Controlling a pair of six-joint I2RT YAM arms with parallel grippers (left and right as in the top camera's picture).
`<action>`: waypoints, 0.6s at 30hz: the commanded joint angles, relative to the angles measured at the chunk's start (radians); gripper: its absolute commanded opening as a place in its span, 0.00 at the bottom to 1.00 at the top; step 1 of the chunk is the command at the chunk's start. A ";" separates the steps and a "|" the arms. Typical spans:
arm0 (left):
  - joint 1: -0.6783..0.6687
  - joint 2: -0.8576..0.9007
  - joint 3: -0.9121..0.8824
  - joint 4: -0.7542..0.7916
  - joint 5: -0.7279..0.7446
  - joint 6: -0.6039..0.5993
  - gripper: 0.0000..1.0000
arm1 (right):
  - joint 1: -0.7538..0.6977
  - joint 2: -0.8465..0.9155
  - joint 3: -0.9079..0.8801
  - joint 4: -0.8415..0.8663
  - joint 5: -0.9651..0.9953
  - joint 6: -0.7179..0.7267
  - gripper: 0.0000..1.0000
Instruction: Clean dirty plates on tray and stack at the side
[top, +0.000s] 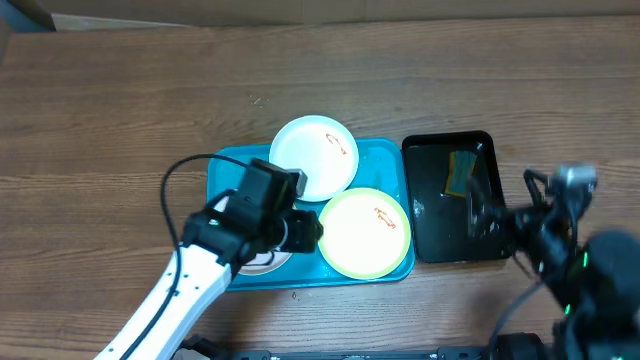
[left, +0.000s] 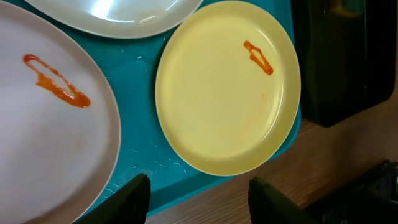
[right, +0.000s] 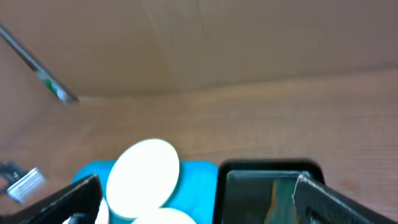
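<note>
The left gripper (left: 199, 185) is held partly apart, nothing gripped, over the middle of the tray (top: 228, 172), whose long axis runs left-right overhead. Three plates lie flat in it: a yellow-green plate (left: 227, 93), a near white plate (left: 50, 143) (its smear hidden overhead by the arm (top: 190, 282)) and a far white plate (top: 314, 157). The right gripper (right: 198, 194) is spread wide. A sponge (top: 461, 172) lies in the black tray (top: 432, 228).

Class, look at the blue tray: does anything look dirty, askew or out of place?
Orange smears dirty the yellow plate, the near white plate and the far white plate, which also overhangs the tray.
</note>
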 joint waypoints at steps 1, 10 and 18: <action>-0.029 0.037 -0.048 0.049 -0.037 -0.076 0.52 | -0.004 0.222 0.174 -0.114 0.002 -0.044 1.00; -0.042 0.209 -0.063 0.132 -0.069 -0.106 0.46 | -0.004 0.700 0.438 -0.311 -0.069 -0.042 1.00; -0.042 0.243 -0.062 0.162 -0.062 -0.106 0.33 | -0.004 0.886 0.437 -0.335 0.130 0.069 0.81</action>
